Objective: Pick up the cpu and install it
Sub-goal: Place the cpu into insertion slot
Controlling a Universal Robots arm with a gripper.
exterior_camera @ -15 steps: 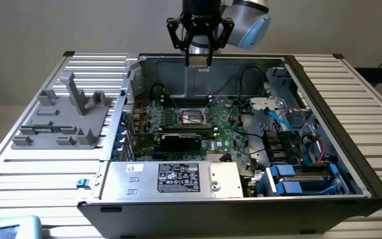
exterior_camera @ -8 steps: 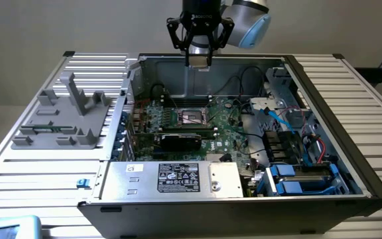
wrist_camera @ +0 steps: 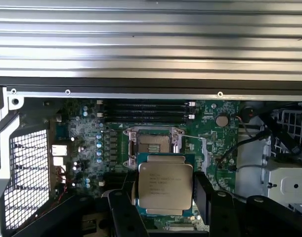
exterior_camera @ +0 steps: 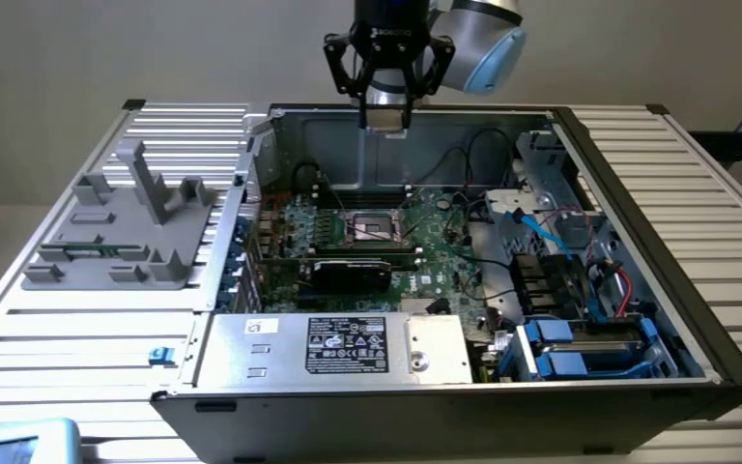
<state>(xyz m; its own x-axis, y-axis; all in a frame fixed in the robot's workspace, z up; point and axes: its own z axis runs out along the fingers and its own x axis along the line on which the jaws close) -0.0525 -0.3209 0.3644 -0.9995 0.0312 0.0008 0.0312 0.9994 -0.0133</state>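
Above the open computer case [exterior_camera: 494,135], the gripper [exterior_camera: 385,124] pinches the cpu [wrist_camera: 165,190] between its jaws. The cpu hides part of the socket [wrist_camera: 151,143].

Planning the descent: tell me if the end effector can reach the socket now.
Probably yes. The end effector, holding the cpu, hangs above the open case; the socket lies uncovered, nothing between.

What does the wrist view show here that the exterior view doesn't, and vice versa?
Wrist view: the cpu, printed top toward the camera, clamped between black fingers, in front of the open socket. Exterior view: the gripper poised above the open case, the silver power supply, the grey fixture on the slatted table. Shared: the green motherboard with its open socket.
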